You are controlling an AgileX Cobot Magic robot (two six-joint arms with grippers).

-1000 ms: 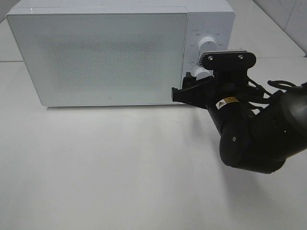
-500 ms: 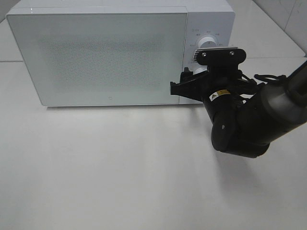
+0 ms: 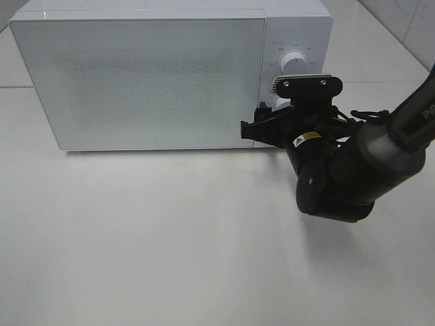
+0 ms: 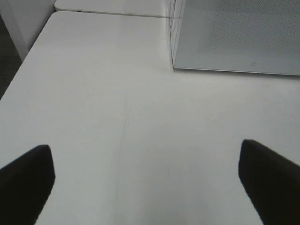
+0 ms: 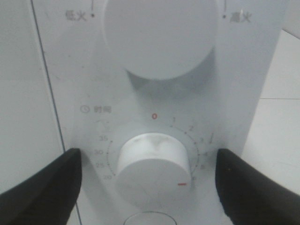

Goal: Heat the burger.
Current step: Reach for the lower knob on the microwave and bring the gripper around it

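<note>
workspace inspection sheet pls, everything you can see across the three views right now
surface: white table, nothing lying on the part in view
job's things: burger not in view; microwave door shut, its window shows nothing inside
clutter: nothing seen
grippers: left jaws open over the table, holding nothing; right jaws open either side of the timer knob, not touching it
cables: black cables along the right arm
surroundings: tiled wall at the far right; dark floor beside the table
</note>
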